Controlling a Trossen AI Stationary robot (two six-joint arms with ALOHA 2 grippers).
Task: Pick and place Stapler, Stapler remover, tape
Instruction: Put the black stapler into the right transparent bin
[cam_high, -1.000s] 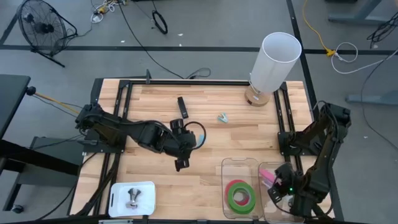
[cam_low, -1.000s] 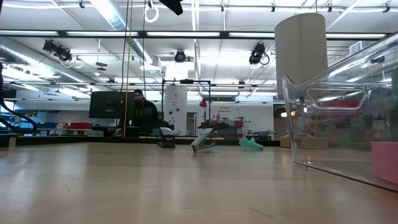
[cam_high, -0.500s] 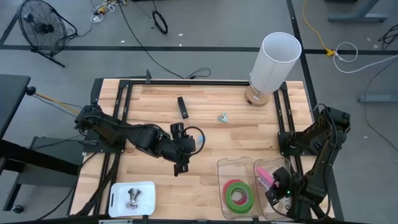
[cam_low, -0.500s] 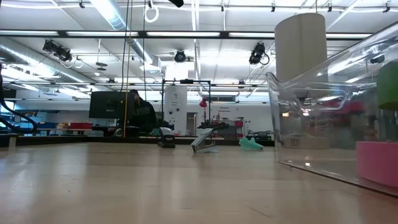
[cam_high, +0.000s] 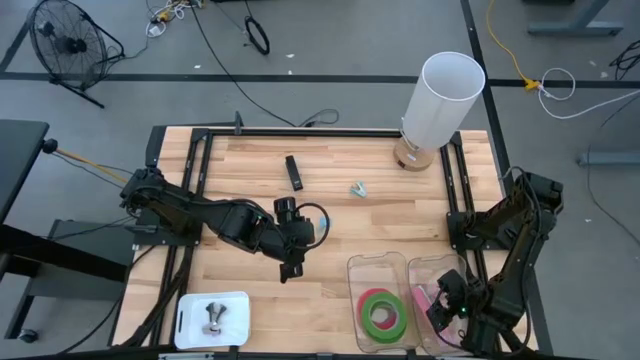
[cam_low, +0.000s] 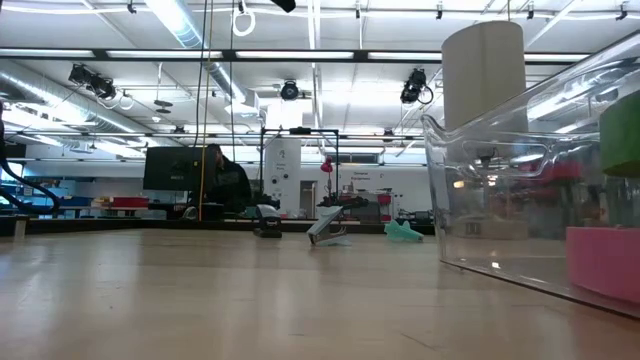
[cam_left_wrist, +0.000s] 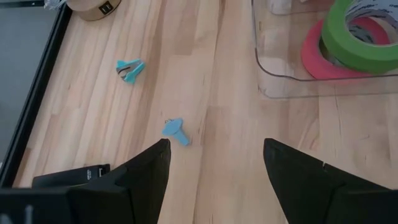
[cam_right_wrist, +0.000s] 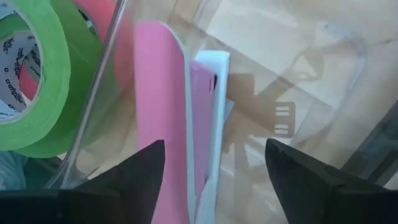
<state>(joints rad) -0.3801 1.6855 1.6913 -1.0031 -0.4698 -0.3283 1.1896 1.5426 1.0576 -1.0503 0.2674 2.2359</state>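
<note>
A pink stapler (cam_right_wrist: 158, 93) sits in the right clear bin (cam_high: 415, 268) at the near right. My right gripper (cam_right_wrist: 214, 146) is open above it, one finger on each side of it. Green and red-pink tape rolls (cam_high: 385, 312) lie stacked in the left clear bin (cam_high: 352, 290). A teal staple remover (cam_high: 358, 188) and a black stapler (cam_high: 293, 172) lie on the wood further back. My left gripper (cam_high: 290, 265) hovers open over bare wood at mid-table, holding nothing. My right gripper comes down from above with its fingers on either side of the pink stapler's near end (cam_right_wrist: 186, 180). I cannot tell whether a finger touches it. The stapler lies in the bin.
A tall white cylinder (cam_high: 440, 95) on a wooden base stands at the far right. A white tray (cam_high: 235, 300) with a small metal piece sits at the near left. A small blue piece (cam_left_wrist: 175, 130) lies on the wood near my left gripper. Black rails frame the table.
The two clear bins have slid a little toward the table's left edge, carrying the tape rolls with them. The pink stapler now lies nearer the table's near edge inside its bin. My right gripper has stayed over that bin.
</note>
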